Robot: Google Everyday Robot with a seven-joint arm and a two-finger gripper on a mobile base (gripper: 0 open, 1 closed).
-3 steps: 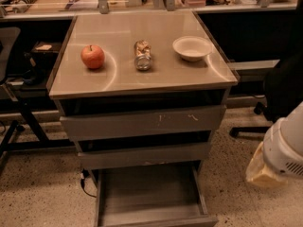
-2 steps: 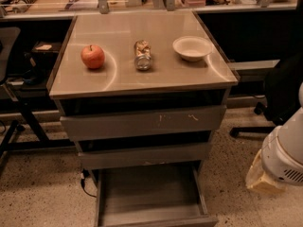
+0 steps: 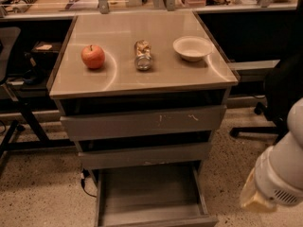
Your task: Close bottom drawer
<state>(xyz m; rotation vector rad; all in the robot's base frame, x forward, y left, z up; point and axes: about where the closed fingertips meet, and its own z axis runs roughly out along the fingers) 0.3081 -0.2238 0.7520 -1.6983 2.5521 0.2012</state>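
Note:
The bottom drawer [image 3: 149, 191] is the narrowest of three grey drawers in the cabinet. It is pulled well out toward me, with its flat grey tray empty and its front panel [image 3: 158, 221] at the lower edge of the view. Only a white arm segment [image 3: 283, 171] with a beige part shows, at the lower right, to the right of the drawer and apart from it. The beige part is my gripper.
On the cabinet top [image 3: 118, 74] are a red apple [image 3: 93, 56], a can lying down [image 3: 142, 55] and a white bowl [image 3: 192, 48]. The widest drawer [image 3: 142, 123] and the mid-width drawer [image 3: 144, 155] stick out slightly. A black chair [image 3: 279, 93] stands right, a desk frame [image 3: 19, 122] left.
The white arm segment has dropped a little lower at the right edge. The drawers and the things on top have not moved.

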